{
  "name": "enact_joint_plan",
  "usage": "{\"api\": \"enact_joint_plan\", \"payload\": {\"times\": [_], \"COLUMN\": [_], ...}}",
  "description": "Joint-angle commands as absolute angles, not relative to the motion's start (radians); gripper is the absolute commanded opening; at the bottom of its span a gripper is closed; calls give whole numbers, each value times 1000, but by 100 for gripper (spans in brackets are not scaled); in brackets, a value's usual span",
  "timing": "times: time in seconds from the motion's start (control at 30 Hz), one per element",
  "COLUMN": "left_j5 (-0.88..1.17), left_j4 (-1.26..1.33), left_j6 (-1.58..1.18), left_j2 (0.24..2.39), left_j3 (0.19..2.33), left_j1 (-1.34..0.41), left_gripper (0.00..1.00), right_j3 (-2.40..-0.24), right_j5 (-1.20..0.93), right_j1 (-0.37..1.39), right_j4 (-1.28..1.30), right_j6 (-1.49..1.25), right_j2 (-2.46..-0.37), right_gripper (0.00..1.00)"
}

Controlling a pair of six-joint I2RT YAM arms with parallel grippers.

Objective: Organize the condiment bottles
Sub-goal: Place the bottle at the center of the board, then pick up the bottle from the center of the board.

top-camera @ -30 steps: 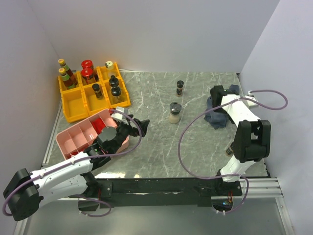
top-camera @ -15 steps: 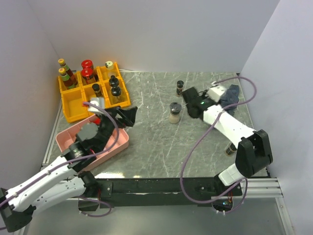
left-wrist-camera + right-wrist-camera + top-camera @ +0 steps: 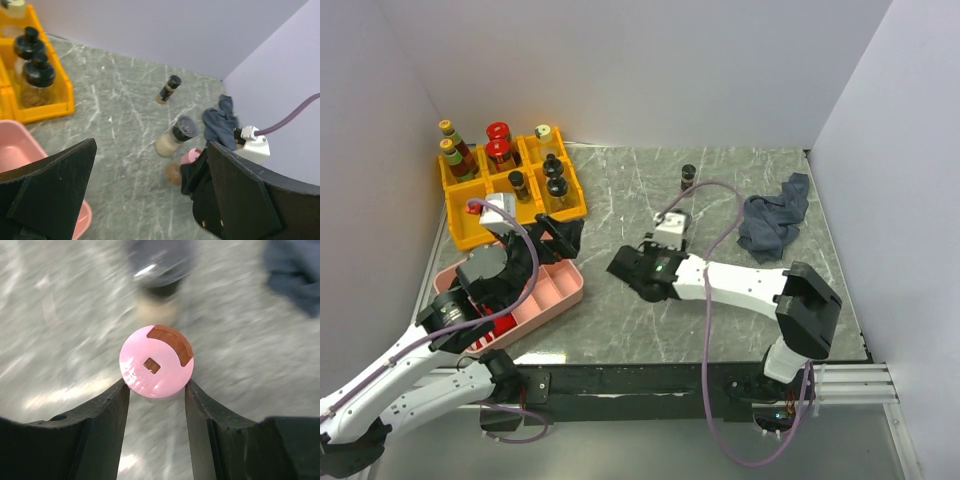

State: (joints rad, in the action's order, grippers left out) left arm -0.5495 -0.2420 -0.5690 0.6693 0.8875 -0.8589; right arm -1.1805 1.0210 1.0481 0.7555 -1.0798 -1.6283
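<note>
**Right gripper** [image 3: 156,389]: seen from its own wrist, the two dark fingers [image 3: 107,415] are pinched on a pink-lidded bottle [image 3: 156,361], one on each side just under the round lid, which has a brown flap. The top view shows this gripper [image 3: 623,265] low over the middle of the table [image 3: 620,190], but not the bottle. The left wrist view shows the pink lid [image 3: 190,156] and a brownish body under it. No view shows whether the base touches the table.

**Left gripper** [image 3: 150,150]: the fingers are spread wide with nothing between them. From above it hangs [image 3: 565,232] between the yellow bins [image 3: 470,212] and the pink tray [image 3: 555,290].

**Seen from the two wrists only:** a pale shaker [image 3: 175,136] with a dark lid stands just beyond the held bottle. From above, the right arm's wrist camera [image 3: 670,228] covers that spot.

**Count, bins (top view), eight:**
- two yellow-capped bottles [image 3: 447,128]
- two red-lidded jars [image 3: 498,131]
- one pale-capped jar [image 3: 544,133]
- three black-capped jars [image 3: 557,185]

**Count, outside the bins, four:**
- the held bottle
- the pale shaker
- one small black-capped bottle [image 3: 688,176] near the back wall
- one dark-capped bottle at the right front, now hidden under the right arm

One dark cloth [image 3: 775,215] lies crumpled on the right.
</note>
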Motion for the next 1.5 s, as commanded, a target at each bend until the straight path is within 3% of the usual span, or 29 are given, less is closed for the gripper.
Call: {"api": "enact_joint_plan", "payload": {"times": [0.0,0.3,0.53,0.67,0.7,0.77,1.03,1.2,1.47], "left_j5": [-629,-640,-629,-646,-650,-658,-615,-548,-387], "left_j4": [-311,-333,-318,-321,-321,-324,-307,-256,-140], "left_j6": [-586,-597,-615,-620,-618,-620,-597,-585,-529], "left_j2": [623,607,635,644,646,661,773,888,1178], "left_j3": [937,916,890,884,882,879,890,879,894], "left_j1": [-864,-864,-862,-864,-862,-862,-858,-857,-857], "left_gripper": [99,99,99,99,99,99,99,99,97], "right_j3": [-1250,-1100,-1058,-1022,-1022,-1022,-850,-828,-764], "right_j5": [996,850,799,789,785,767,670,758,814], "right_j1": [1129,1157,1164,1172,1172,1172,1158,1112,1085], "right_j4": [576,191,81,61,84,119,176,310,302], "right_j6": [-996,-738,-623,-594,-591,-588,-529,-578,-557], "right_j2": [-1655,-1672,-1710,-1632,-1615,-1548,-1101,-928,-680], "right_gripper": [36,50,62,84,94,100,100,100,100]}}
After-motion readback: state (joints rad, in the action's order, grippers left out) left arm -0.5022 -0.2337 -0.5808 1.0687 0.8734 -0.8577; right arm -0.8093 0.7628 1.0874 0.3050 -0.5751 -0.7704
